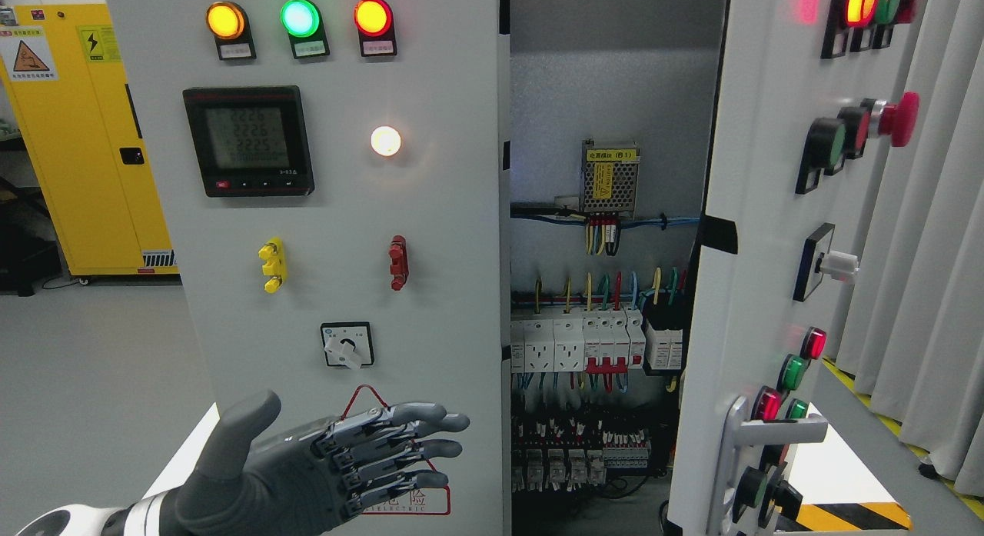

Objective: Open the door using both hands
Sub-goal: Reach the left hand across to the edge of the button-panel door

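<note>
**Right door open, my left hand flat before the left door**

My left hand [338, 463] comes in from the lower left, its fingers [419, 428] stretched straight and held loosely together, thumb raised, gripping nothing. It hovers in front of the lower part of the left door [323, 213], just under the rotary switch [347, 345] and partly over the red warning label [407, 497]; I cannot tell whether my fingertips touch the panel. The right door [769, 236] stands swung open at the right, well apart from my hand, its handle [776, 432] low on its near edge. Between the two doors the cabinet interior [607, 305] shows breakers and coloured wiring. A yellow cabinet [84, 136] stands far left, and grey curtains [922, 251] hang at the right.
</note>
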You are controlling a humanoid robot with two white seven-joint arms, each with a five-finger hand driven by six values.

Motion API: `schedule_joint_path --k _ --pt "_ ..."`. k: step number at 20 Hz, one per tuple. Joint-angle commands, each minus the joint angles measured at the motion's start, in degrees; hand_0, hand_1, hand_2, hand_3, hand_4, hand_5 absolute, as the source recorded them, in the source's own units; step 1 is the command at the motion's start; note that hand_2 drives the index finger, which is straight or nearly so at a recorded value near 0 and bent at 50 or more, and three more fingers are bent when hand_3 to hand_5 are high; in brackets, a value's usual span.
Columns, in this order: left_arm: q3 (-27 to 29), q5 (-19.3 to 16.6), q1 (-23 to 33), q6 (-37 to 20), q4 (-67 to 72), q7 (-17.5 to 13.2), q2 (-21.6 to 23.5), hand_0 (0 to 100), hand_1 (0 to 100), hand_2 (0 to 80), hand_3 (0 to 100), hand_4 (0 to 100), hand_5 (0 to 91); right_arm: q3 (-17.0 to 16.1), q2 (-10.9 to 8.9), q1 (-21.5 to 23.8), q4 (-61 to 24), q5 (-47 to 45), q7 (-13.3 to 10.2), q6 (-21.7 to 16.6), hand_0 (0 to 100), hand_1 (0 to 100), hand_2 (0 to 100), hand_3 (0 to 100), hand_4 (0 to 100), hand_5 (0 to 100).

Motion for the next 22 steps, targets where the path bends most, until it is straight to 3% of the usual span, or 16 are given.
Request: schedule_joint_path --k 1,6,10,15,19,22 --pt "-13.1 0.3 -10.8 0.1 8.6 0.3 -7.8 0 0 0.0 0 0 0.0 0.0 -0.02 0.1 0.0 0.0 0.0 0.0 24 0 0 0 0 0" --pt "-13.8 0.7 -17.4 0.6 14.2 0.2 -11.4 0 0 0.0 0 0 0.0 0.0 -0.02 0.1 0.1 0.0 0.0 0.0 24 0 0 0 0 0" --pt "-14.1 0.4 -20.8 3.4 18.9 0.2 -19.6 0 0 0.0 0 0 0.0 0.0 -0.02 0.1 0.1 0.0 0.0 0.0 24 0 0 0 0 0" --pt "-15.4 0.0 -25.0 3.7 20.4 0.5 -21.9 0 0 0.0 0 0 0.0 0.0 -0.02 0.1 0.1 0.0 0.0 0.0 24 0 0 0 0 0" --pt "-15.4 -0.9 -26.4 3.8 19.9 5.0 -22.2 0 0 0.0 0 0 0.0 0.0 -0.02 0.1 0.1 0.0 0.0 0.0 24 0 0 0 0 0" --pt "-15.4 -0.9 -27.5 4.3 19.9 5.2 -23.4 0 0 0.0 0 0 0.0 0.0 -0.02 0.1 0.1 0.0 0.0 0.0 24 0 0 0 0 0"
